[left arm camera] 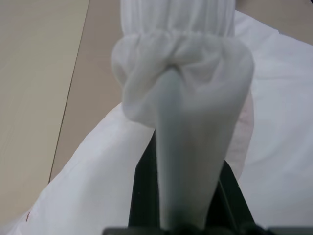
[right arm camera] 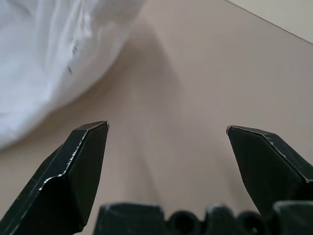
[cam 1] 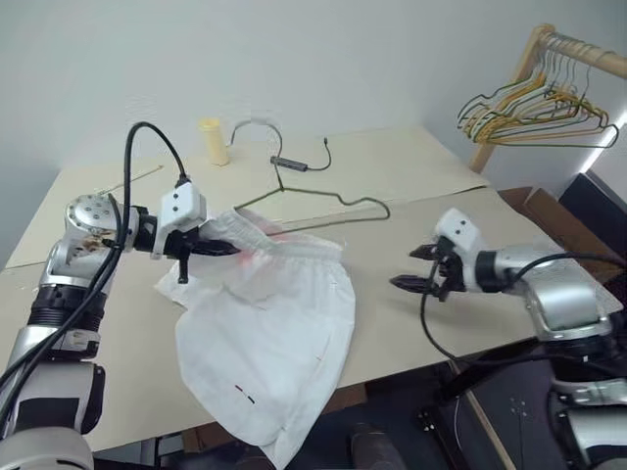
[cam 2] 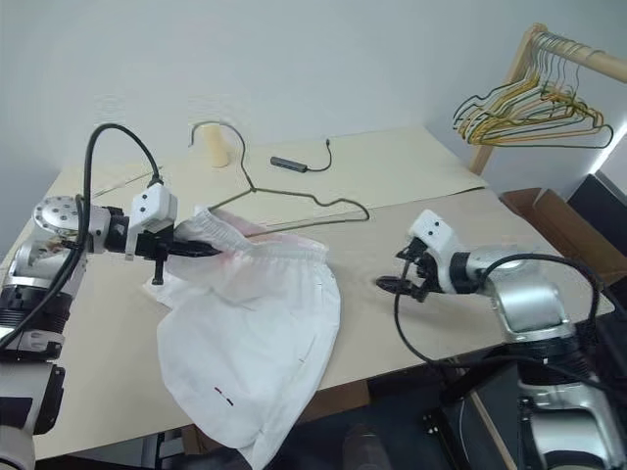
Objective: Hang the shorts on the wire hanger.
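Two end effectors work over the tan surface [cam 1: 411, 186]. Left end effector [cam 1: 217, 245] is clamped on a bunched corner of the waistband of the shorts [cam 1: 269, 343], lifting that end. From there the waistband runs toward the robot's right, while the legs drape down and over the near edge. Behind it, the wire hanger [cam 1: 323, 201] is tilted up off the surface, hook toward the far wall, long bar crosswise. Right end effector [cam 1: 419, 268] hovers empty, jaws spread wide, apart from the cloth.

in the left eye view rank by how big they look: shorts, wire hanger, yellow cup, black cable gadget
1. shorts
2. wire hanger
3. yellow cup
4. black cable gadget, smallest, though it and the cup sit farthest from the camera.
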Available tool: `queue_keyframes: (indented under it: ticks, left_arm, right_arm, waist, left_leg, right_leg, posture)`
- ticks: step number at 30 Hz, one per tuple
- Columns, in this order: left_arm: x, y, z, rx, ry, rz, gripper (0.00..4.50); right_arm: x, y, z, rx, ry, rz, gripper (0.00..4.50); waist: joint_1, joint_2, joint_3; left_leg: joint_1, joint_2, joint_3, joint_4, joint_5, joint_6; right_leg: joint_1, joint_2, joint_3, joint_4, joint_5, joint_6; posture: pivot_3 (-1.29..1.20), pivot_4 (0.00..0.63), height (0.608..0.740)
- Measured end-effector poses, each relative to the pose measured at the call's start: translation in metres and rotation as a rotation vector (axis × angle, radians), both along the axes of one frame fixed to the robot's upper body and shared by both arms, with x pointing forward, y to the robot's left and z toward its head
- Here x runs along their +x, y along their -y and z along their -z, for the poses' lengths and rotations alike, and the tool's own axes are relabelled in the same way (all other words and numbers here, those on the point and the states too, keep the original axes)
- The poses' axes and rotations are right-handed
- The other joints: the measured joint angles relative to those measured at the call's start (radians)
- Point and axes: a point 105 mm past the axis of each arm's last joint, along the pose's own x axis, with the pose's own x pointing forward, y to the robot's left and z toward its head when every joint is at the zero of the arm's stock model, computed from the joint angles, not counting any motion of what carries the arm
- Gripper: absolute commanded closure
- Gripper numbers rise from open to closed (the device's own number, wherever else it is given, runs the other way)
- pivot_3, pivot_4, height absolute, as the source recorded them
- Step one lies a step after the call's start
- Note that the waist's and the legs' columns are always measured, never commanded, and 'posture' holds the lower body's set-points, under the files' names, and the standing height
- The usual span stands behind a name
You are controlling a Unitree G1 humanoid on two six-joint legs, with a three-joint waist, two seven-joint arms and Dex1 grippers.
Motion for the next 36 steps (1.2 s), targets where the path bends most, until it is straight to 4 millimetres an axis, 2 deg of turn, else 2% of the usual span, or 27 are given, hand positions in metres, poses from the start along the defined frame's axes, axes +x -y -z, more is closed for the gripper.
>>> queue_keyframes:
  ticks: [5, 9, 11, 14, 19, 24, 31, 36]
  left_arm:
    - [-0.001, 0.001, 0.001, -0.008, -0.007, -0.001, 4.50]
    - [-0.001, 0.003, 0.002, -0.015, -0.014, 0.001, 4.50]
    - [-0.002, 0.003, 0.001, -0.015, -0.012, 0.004, 4.50]
    - [-0.002, 0.003, 0.001, -0.015, -0.012, 0.003, 4.50]
    - [-0.002, 0.003, 0.002, -0.014, -0.014, 0.006, 4.50]
    - [-0.005, 0.000, 0.007, -0.007, -0.034, 0.005, 4.50]
    - [-0.012, -0.014, 0.010, 0.043, -0.045, 0.007, 4.50]
    - [-0.016, -0.030, 0.018, 0.117, -0.038, 0.008, 4.50]
  right_arm:
    - [0.000, -0.041, 0.003, 0.166, -0.039, -0.007, 0.02]
    - [0.008, -0.081, 0.008, 0.210, -0.074, -0.027, 0.02]
    - [0.010, -0.087, 0.015, 0.207, -0.116, -0.023, 0.19]
    - [0.010, -0.088, 0.020, 0.187, -0.150, -0.024, 0.87]
    - [0.008, -0.087, 0.024, 0.175, -0.182, -0.019, 2.70]
    - [0.010, -0.076, 0.025, 0.180, -0.180, 0.027, 4.47]
    - [0.018, -0.049, 0.018, 0.186, -0.133, 0.117, 4.47]
    - [0.016, -0.027, 0.011, 0.182, -0.107, 0.136, 4.47]
  waist:
    - [-0.004, 0.000, 0.000]
    - [-0.009, 0.000, 0.000]
    - [-0.007, 0.000, 0.000]
    - [-0.003, 0.000, 0.000]
    - [-0.008, 0.000, 0.000]
    - [-0.009, 0.000, 0.000]
    - [-0.017, 0.000, 0.000]
    - [-0.026, 0.000, 0.000]
  left_leg:
    - [0.000, 0.000, 0.000, 0.000, 0.000, 0.000]
    - [0.000, 0.000, -0.001, 0.000, 0.000, 0.000]
    - [-0.001, -0.001, -0.001, 0.000, 0.000, 0.000]
    - [-0.001, -0.001, -0.002, 0.000, 0.000, 0.000]
    - [-0.001, -0.001, -0.001, 0.000, 0.000, 0.000]
    - [-0.001, -0.001, -0.001, 0.000, 0.000, 0.000]
    - [-0.001, -0.001, -0.001, 0.000, 0.000, 0.000]
    - [-0.001, -0.001, -0.001, 0.000, 0.000, 0.000]
  right_leg:
    - [-0.001, 0.000, 0.000, 0.000, 0.000, 0.000]
    - [-0.001, 0.000, 0.000, 0.002, 0.000, 0.000]
    - [-0.001, 0.000, 0.000, 0.001, 0.000, 0.000]
    - [-0.002, -0.001, -0.001, 0.000, 0.000, 0.000]
    - [-0.002, -0.001, -0.001, 0.000, 0.000, 0.000]
    - [-0.002, -0.001, -0.001, 0.001, 0.000, 0.000]
    - [-0.002, -0.001, -0.001, 0.000, 0.000, 0.000]
    - [-0.001, -0.001, -0.001, 0.000, 0.000, 0.000]
  posture:
    - [-0.13, 0.022, 0.740]
    - [-0.13, 0.018, 0.740]
    - [-0.13, 0.017, 0.740]
    - [-0.12, 0.016, 0.740]
    - [-0.12, 0.013, 0.740]
    - [-0.14, 0.008, 0.740]
    - [-0.14, 0.007, 0.740]
    - [-0.14, 0.006, 0.740]
